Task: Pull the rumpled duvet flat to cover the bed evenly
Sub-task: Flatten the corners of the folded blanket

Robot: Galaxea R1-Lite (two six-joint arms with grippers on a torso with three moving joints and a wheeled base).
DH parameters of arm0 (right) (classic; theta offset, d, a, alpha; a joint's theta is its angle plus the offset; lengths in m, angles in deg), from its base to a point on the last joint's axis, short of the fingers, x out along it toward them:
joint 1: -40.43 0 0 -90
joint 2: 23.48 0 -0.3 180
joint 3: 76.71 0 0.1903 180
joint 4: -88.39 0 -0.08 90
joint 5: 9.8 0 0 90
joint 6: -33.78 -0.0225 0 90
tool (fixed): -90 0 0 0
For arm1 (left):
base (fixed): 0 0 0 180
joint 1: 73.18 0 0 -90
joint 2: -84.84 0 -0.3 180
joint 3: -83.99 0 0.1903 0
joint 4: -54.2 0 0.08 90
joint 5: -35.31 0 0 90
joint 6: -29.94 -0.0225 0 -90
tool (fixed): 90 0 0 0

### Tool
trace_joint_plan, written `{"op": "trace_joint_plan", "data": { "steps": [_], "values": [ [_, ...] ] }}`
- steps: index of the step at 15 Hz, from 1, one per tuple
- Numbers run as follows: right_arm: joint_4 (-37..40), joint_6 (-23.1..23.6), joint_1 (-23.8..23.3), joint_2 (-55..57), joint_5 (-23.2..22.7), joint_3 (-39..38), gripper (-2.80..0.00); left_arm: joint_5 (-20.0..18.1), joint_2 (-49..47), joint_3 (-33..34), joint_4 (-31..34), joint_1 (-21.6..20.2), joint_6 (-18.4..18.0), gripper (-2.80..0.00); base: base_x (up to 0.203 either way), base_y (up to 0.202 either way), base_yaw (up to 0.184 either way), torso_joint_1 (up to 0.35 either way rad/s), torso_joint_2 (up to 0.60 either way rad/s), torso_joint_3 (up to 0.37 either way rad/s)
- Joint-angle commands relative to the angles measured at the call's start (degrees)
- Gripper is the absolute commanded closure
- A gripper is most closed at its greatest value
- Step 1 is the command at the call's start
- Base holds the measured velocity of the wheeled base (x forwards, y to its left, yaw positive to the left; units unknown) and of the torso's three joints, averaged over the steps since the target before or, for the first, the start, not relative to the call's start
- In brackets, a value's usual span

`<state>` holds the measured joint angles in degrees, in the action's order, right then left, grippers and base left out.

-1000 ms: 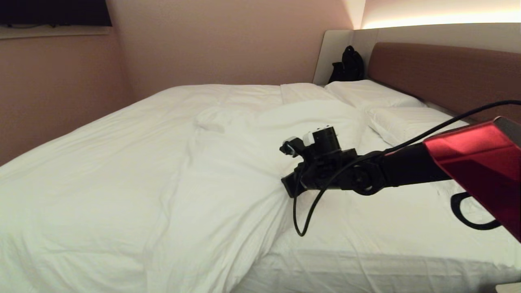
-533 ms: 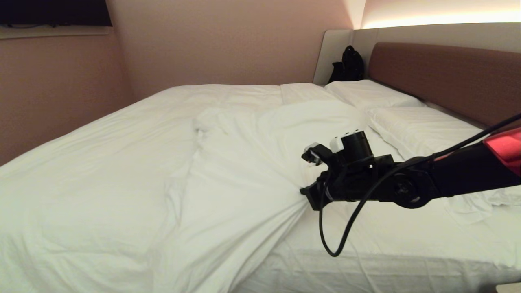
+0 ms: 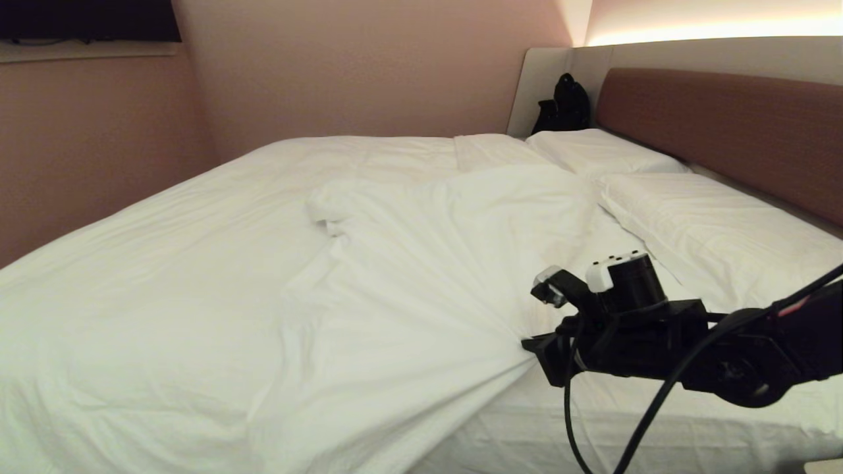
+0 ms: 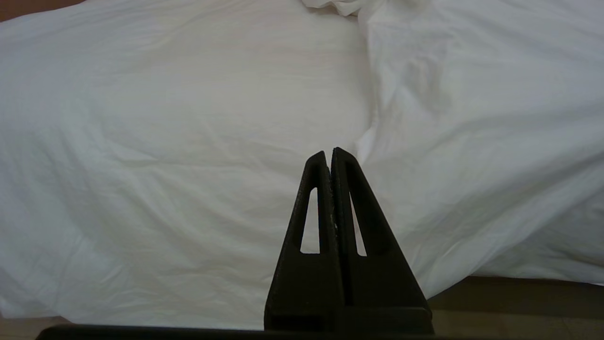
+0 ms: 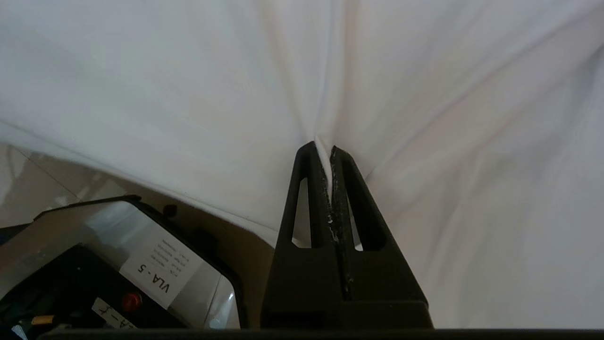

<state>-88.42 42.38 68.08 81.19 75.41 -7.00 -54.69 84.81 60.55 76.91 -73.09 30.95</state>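
Gripping a pinch of the duvet (image 3: 408,263) with my right gripper (image 3: 535,347) at the near right. Fabric fans in taut folds from the clamped fingers (image 5: 309,189) toward the far left. Duvet lies across the bed (image 3: 658,421), headboard end uncovered. Left gripper (image 4: 329,156) shut, empty, above the duvet's near side.

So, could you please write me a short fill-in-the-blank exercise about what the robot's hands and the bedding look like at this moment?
1. The right hand is shut on a pinch of the ____.
2. Fabric creases fan out across the duvet from the ____ hand.
3. The left hand is shut and holds ____.
4. Two white ____ lie by the reddish-brown headboard.

Missing words: duvet; right; nothing; pillows
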Motion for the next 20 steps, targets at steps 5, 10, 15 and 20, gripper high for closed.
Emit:
{"op": "trace_joint_plan", "data": {
  "steps": [5,10,15,20],
  "values": [
    [-12.9,-1.38,-0.16,-9.41,0.36,-15.43,0.0,0.0,0.02,-0.01,-0.04,-0.01,0.04,0.0,0.0,0.0,0.0,0.0,0.0,0.0],
    [-14.37,-2.52,-0.23,-17.77,0.58,-20.59,0.0,0.0,0.02,0.0,-0.04,-0.01,0.04,0.0,0.0,0.0,0.0,0.0,0.0,0.0],
    [-14.39,-2.22,-0.23,-17.89,1.7,-15.76,0.0,0.0,0.02,0.06,-0.04,-0.01,0.04,0.0,0.0,0.0,0.0,0.0,0.0,0.0],
    [-11.88,-1.88,-0.22,-14.55,1.78,-2.63,0.0,0.0,0.02,-0.01,-0.04,-0.01,0.04,0.0,0.0,0.0,0.0,0.0,0.0,0.0]
  ]
}}
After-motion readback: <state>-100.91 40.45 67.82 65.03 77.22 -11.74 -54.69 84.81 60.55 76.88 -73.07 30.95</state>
